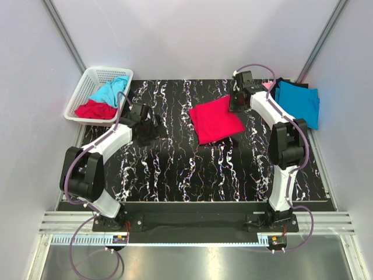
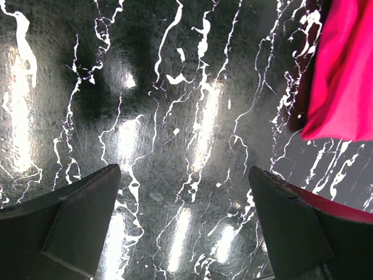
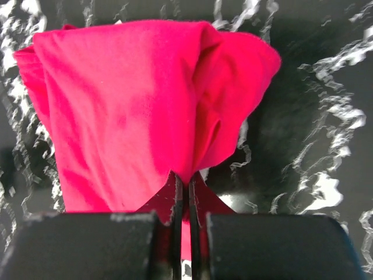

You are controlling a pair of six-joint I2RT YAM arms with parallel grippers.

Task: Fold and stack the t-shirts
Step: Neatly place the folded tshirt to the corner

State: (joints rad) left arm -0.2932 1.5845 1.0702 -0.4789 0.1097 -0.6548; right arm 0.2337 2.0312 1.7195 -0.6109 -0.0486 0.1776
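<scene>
A folded crimson red t-shirt [image 1: 214,119] lies on the black marbled table, centre right. My right gripper [image 1: 235,102] is shut on its far right edge; the right wrist view shows the red cloth [image 3: 134,111] pinched between the jaws. My left gripper [image 1: 152,125] is open and empty above bare table, left of the red shirt, whose edge shows in the left wrist view [image 2: 344,76]. A folded turquoise blue t-shirt [image 1: 298,102] lies at the far right on a stack, with black [image 1: 284,80] and pale pink [image 1: 267,86] cloth showing under it. Crumpled turquoise [image 1: 111,90] and red [image 1: 95,109] shirts sit in the basket.
The white lattice basket [image 1: 87,81] stands at the table's far left corner. Grey walls and metal posts close in the back and sides. The black marbled table [image 1: 192,169] runs to a metal rail at the near edge.
</scene>
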